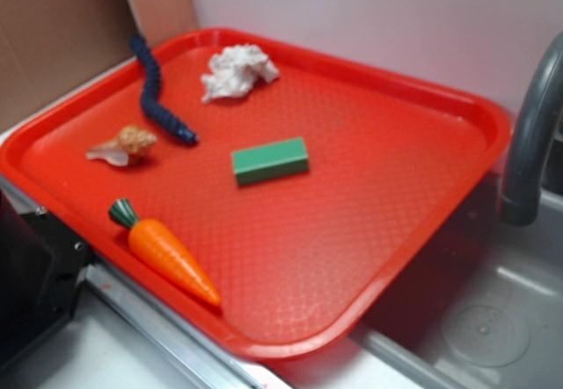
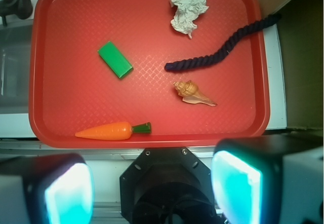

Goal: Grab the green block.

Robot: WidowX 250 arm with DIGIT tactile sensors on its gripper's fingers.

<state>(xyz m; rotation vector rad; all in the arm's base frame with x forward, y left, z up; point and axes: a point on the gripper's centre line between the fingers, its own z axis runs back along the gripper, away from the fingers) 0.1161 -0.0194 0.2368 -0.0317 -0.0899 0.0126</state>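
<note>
Five items lie apart on red tray (image 1: 457, 116): green block (image 1: 270, 160) central.

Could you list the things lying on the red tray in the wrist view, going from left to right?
Carrot → green block → crumpled paper → seashell. The dark rope spans the paper and the shell, so it has no clear place in the order.

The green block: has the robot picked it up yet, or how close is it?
Nothing is done yet. The green block lies untouched on the red tray, apart from the carrot. The gripper is open and high above, holding nothing. Left: descend over the block, close, lift.
</note>
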